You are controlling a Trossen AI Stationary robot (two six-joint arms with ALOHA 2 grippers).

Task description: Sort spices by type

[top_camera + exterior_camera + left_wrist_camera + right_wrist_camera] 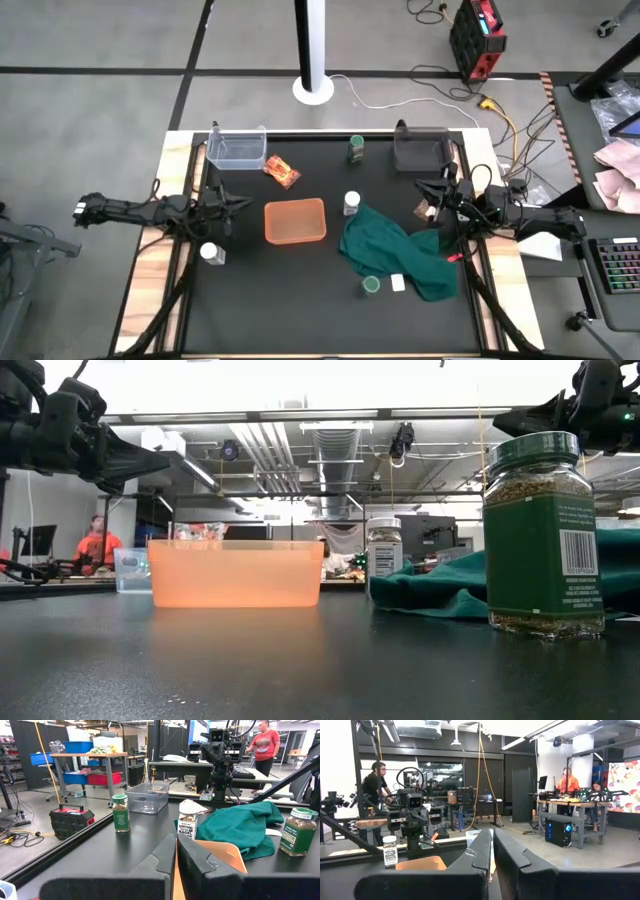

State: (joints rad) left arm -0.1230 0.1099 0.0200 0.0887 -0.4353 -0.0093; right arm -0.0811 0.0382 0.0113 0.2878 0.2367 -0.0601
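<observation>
A white-capped jar [351, 203] stands by the dark green cloth [400, 250], and it also shows in the left wrist view [188, 820]. Another white-capped jar [211, 253] stands at the left. One green-capped jar [356, 148] stands at the far side. Another green-capped jar [371, 285] stands by the cloth's near edge, close in the low view [545, 540]. An orange-red packet [283, 172] lies by the clear bin [238, 148]. A brown packet [428, 210] lies beside my right gripper [425, 190]. My left gripper [235, 203] hovers left of the orange bin [295, 221]. Both grippers are shut and empty.
A dark bin [420, 150] stands at the far right corner. A small white block [398, 283] lies by the cloth's near edge. People stand in the room beyond the table. Bare black table shows along the near edge [300, 320].
</observation>
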